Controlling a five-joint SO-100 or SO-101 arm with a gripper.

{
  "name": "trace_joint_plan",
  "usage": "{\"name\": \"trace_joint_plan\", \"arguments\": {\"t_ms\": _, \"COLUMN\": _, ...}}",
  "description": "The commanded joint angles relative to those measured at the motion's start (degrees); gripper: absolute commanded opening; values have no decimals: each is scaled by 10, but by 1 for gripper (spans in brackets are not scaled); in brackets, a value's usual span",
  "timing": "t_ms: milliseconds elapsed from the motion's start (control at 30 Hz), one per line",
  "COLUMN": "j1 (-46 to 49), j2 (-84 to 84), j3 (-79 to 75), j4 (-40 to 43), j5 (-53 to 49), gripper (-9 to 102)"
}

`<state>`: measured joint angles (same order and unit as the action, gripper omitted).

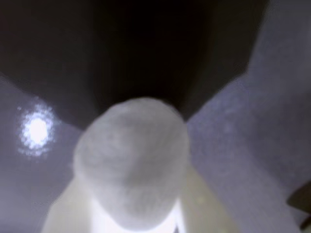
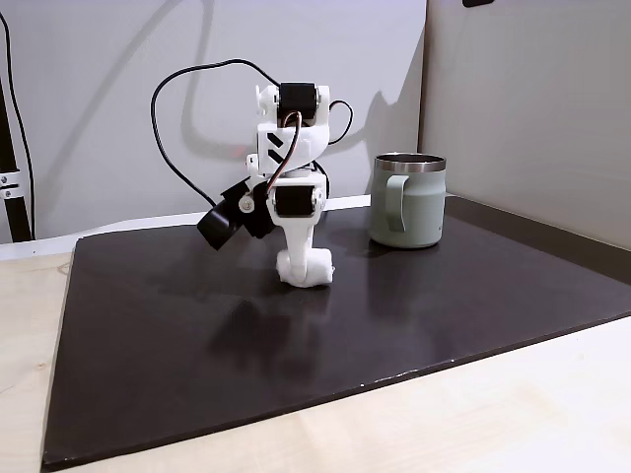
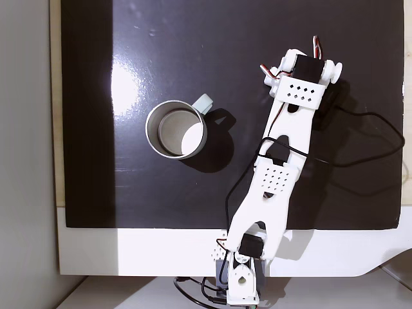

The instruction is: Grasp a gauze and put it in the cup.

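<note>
Gauze (image 1: 131,165): pinched between gripper (image 2: 304,268) fingers, resting on the black mat (image 2: 296,345). Cup (image 2: 407,202): upright, nothing inside, apart.

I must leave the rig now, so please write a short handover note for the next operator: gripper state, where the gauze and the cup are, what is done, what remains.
Gripper: lowered to the dark mat, shut on the gauze, which sits between the fingers in the wrist view and shows at the fingertips in a fixed view.
Cup: upright on the mat, apart from the arm; from above it looks empty.
Done: the gauze is grasped.
Left: lift it, carry it over the cup, release it inside.
</note>
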<state>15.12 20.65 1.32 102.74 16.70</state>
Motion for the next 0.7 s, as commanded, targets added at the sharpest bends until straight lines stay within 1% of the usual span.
{"name": "trace_joint_plan", "arguments": {"t_ms": 0, "j1": -5, "j2": 112, "j3": 28, "j4": 5, "j5": -10, "gripper": 4}}
{"name": "trace_joint_plan", "arguments": {"t_ms": 367, "j1": -23, "j2": 415, "j3": 259, "j4": 5, "j5": -40, "gripper": 2}}
{"name": "trace_joint_plan", "arguments": {"t_ms": 667, "j1": -63, "j2": 608, "j3": 387, "j4": 5, "j5": -77, "gripper": 2}}
